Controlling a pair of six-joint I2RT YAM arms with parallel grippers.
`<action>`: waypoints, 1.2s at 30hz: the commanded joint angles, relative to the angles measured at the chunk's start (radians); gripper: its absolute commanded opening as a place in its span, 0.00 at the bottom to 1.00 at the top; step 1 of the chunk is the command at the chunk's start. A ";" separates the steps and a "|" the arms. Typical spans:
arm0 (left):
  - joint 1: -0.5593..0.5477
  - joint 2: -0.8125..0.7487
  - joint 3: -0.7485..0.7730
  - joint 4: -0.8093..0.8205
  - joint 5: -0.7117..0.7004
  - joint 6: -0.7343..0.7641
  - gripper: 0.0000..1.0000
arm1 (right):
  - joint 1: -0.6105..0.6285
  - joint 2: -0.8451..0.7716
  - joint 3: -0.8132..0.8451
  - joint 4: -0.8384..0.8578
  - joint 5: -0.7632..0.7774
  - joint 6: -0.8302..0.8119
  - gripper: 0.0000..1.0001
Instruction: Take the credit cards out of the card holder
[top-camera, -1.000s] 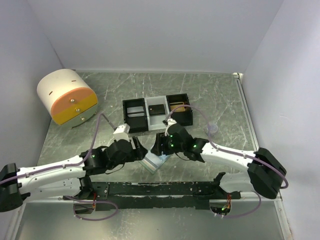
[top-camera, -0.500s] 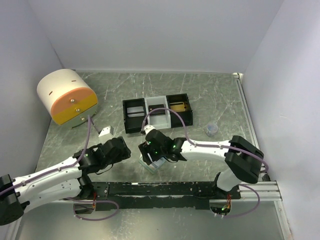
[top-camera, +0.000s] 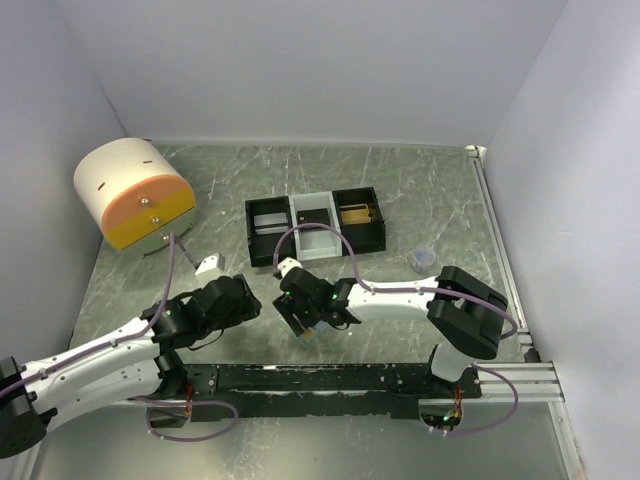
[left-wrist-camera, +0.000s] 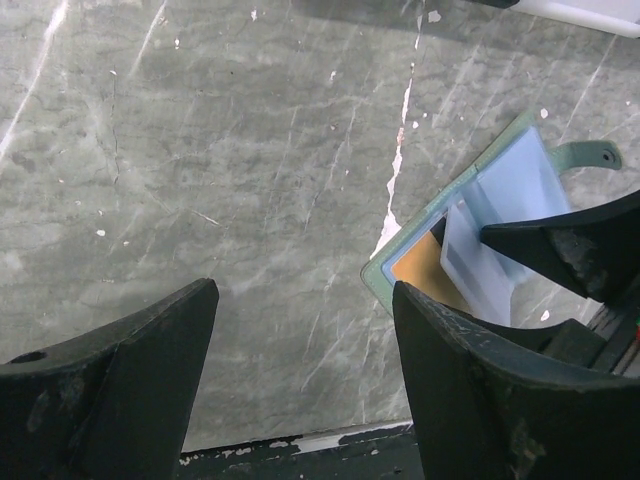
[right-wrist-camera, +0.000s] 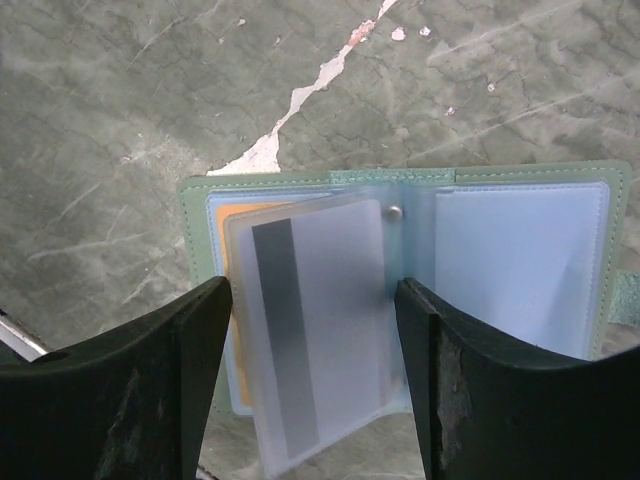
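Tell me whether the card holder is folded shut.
No, the card holder lies spread open on the table, both inner panels facing up.

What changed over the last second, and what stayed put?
The left gripper drew back left from the open sage-green bifold card holder, empty. The right gripper swung left over the holder, jaws open, gripping nothing. The black-and-white three-compartment tray, white-and-orange drum and small cup stayed put.

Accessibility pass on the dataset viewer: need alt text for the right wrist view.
An open card holder lies on the grey marbled table, a clear sleeve on its left-hand panel showing a dark-striped card with an orange card behind. The right tool is open over that panel, holding nothing.
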 joint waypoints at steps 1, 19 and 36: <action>0.009 -0.036 -0.018 0.005 0.014 0.004 0.83 | 0.020 0.060 -0.018 -0.042 0.075 0.048 0.66; 0.009 0.061 -0.014 0.120 0.122 0.049 0.81 | 0.021 0.044 -0.009 0.050 -0.002 0.182 0.59; 0.008 0.057 -0.037 0.230 0.217 0.076 0.78 | -0.062 -0.031 -0.085 0.129 -0.086 0.266 0.37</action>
